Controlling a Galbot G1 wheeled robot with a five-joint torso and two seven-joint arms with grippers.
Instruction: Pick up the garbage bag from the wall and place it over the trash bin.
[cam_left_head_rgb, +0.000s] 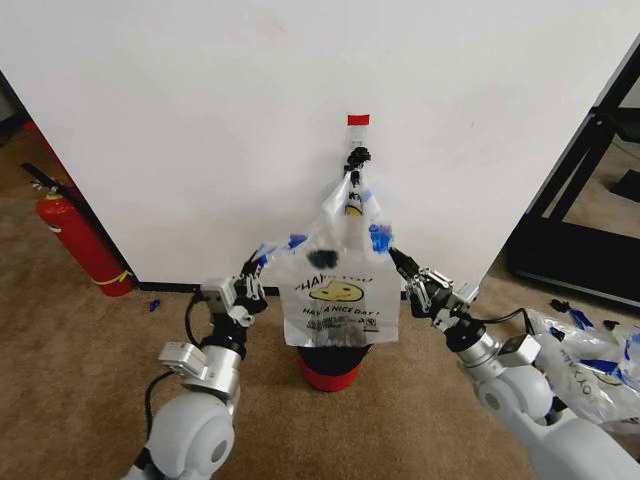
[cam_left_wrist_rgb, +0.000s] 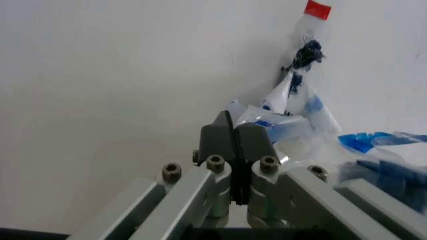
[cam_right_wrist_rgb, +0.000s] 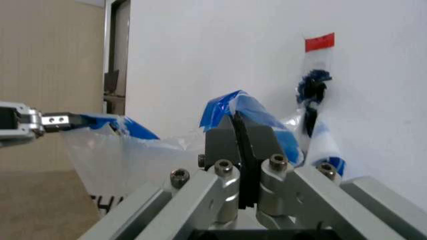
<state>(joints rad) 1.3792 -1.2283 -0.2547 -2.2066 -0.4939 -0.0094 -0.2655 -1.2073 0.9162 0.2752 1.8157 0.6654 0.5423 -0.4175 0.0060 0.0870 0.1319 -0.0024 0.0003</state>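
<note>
Left hand (cam_left_head_rgb: 262, 268), right hand (cam_left_head_rgb: 392, 255), both clamped on garbage bag (cam_left_head_rgb: 335, 300) rim

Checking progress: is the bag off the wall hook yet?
No: the bag's handle is looped on the hook while both grippers pinch its rim.

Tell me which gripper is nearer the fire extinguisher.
Left. The left gripper, shut on the bag's rim, is on the extinguisher's side of the bag. The right gripper grips the bag's rim on the far side, with the bag in between.
</note>
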